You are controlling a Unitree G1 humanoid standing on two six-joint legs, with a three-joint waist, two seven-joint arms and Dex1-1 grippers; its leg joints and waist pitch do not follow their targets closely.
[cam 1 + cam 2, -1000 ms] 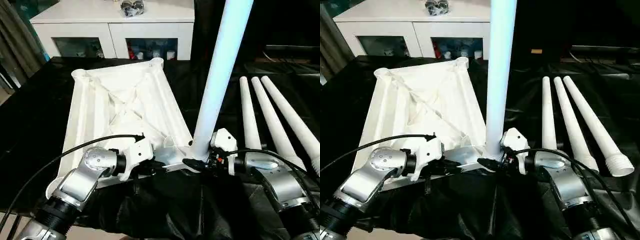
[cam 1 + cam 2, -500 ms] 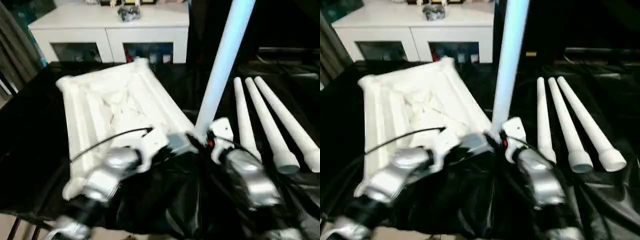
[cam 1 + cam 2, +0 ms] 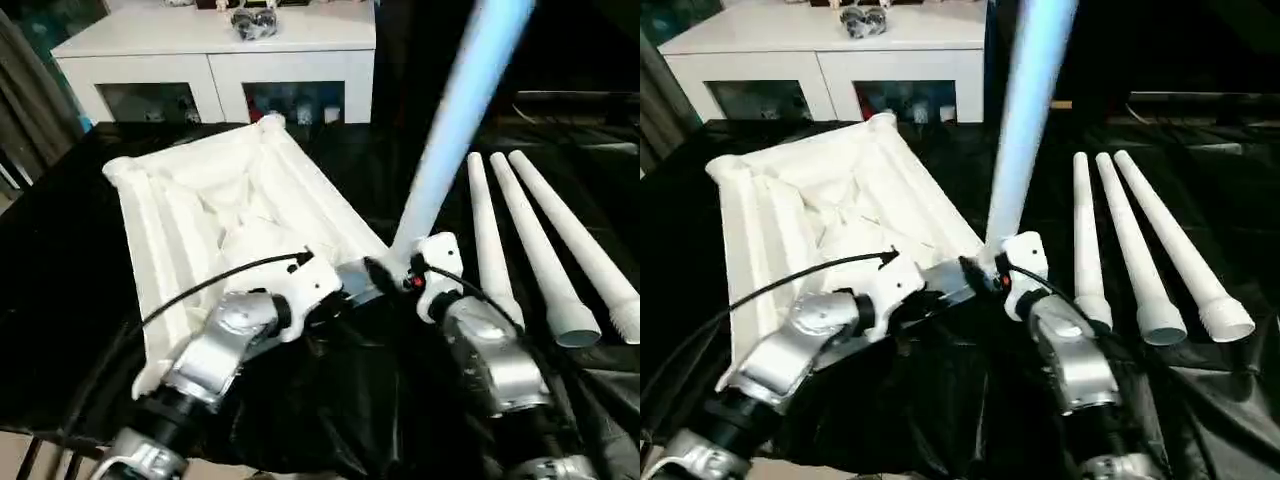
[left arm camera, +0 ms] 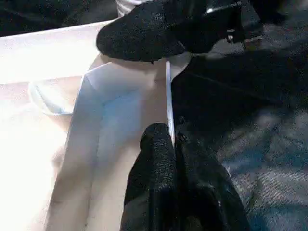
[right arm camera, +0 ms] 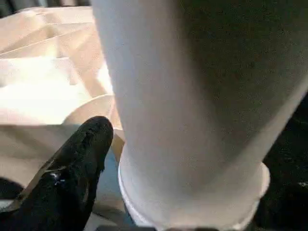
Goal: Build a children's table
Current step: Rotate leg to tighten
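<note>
One leg of four is fitted; three are outstanding.

Item 1, tabletop [image 3: 210, 210]: white plastic, lying upside down with its ribbed underside up, on the black-draped counter [image 3: 60, 300], at the left of the work area. Far corner sockets stand empty; the near left corner is hidden behind the left arm, so its socket cannot be read.

Item 2, left gripper [image 3: 345, 285]: pinched narrow on the thin near rim of the tabletop, close to the near right corner, apparently steadying the piece. The left wrist view has its fingers [image 4: 159, 159] closed either side of the white edge.

Item 3, standing leg [image 3: 455, 130]: rising from the near right corner socket and leaning somewhat to the right, so probably not yet fully seated or tightened.

Item 4, right gripper [image 3: 392, 272]: at the foot of the standing leg. One black finger [image 5: 77, 159] lies beside the leg's base with a gap showing; whether the gripper grips or has let go cannot be told.

Item 5, spare legs [image 3: 545, 250]: three, lying side by side on the counter at the right, flared ends toward the robot, untouched.

Remaining work, by estimate: straighten and seat the first leg, fit three more, turn the table upright.
</note>
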